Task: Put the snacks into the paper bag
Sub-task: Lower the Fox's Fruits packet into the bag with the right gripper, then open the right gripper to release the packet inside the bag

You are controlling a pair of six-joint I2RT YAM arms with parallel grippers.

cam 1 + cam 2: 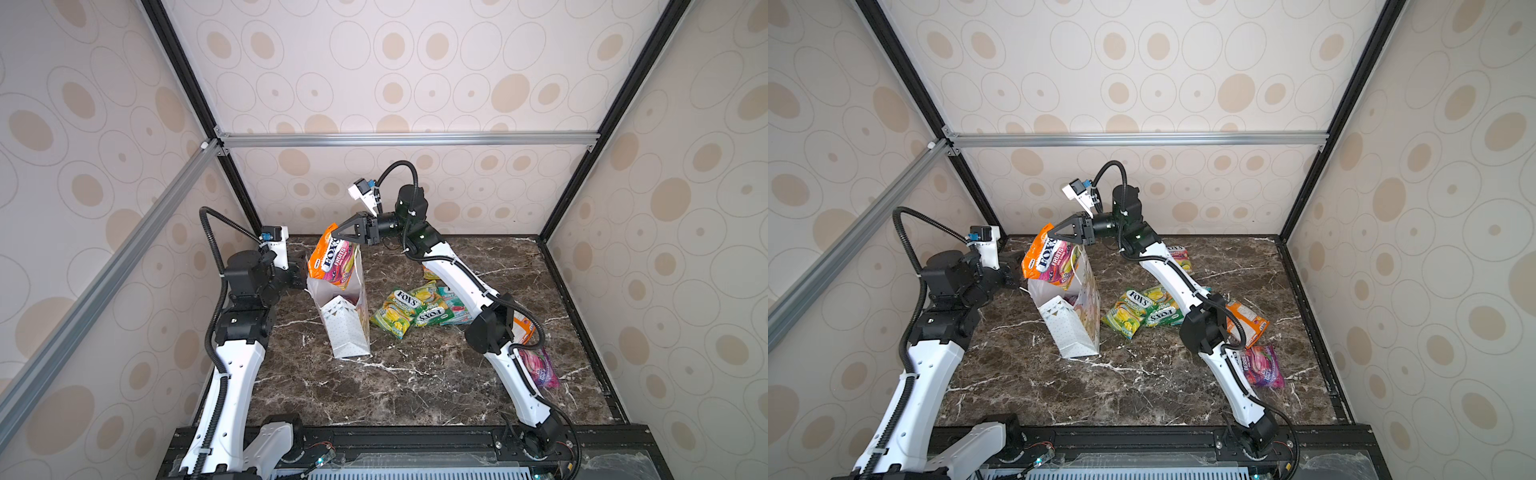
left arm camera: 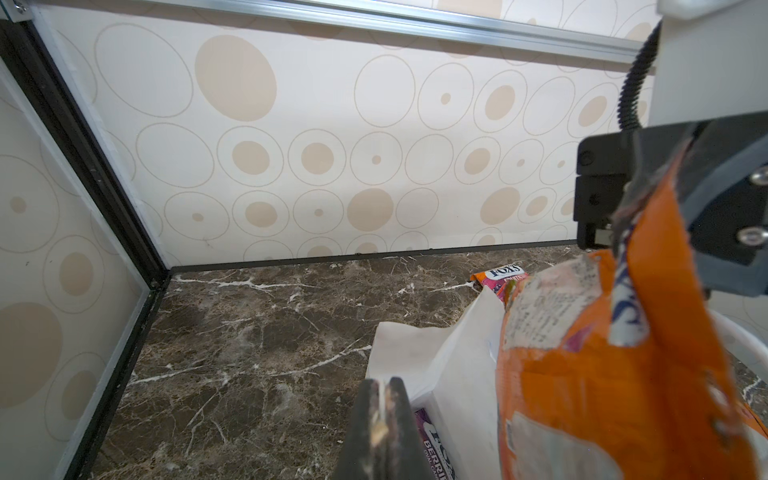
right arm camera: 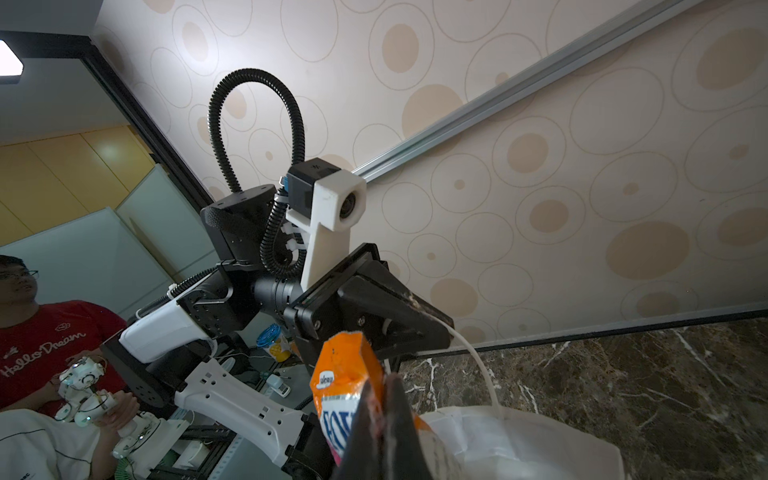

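Observation:
My right gripper (image 1: pixel 336 236) (image 1: pixel 1052 235) (image 3: pixel 376 378) is shut on the top edge of an orange-pink FOX'S snack pouch (image 1: pixel 332 259) (image 1: pixel 1047 261) (image 2: pixel 602 395) (image 3: pixel 345 374). The pouch hangs over the open mouth of the white paper bag (image 1: pixel 349 328) (image 1: pixel 1071 332) (image 2: pixel 457 374) (image 3: pixel 519 440), its lower part inside the rim. My left gripper (image 2: pixel 383 380) (image 3: pixel 446 328) is shut on the bag's paper rim at the bag's left side. A purple pouch (image 2: pixel 436 449) lies inside the bag.
Loose snacks lie right of the bag: yellow-green pouches (image 1: pixel 399 309) (image 1: pixel 1129 311), a teal one (image 1: pixel 455 305), an orange one (image 1: pixel 1246 322) and a purple one (image 1: pixel 1262 365) under the right arm, another at the back (image 1: pixel 1179 255). Enclosure walls ring the marble table (image 1: pixel 395 395).

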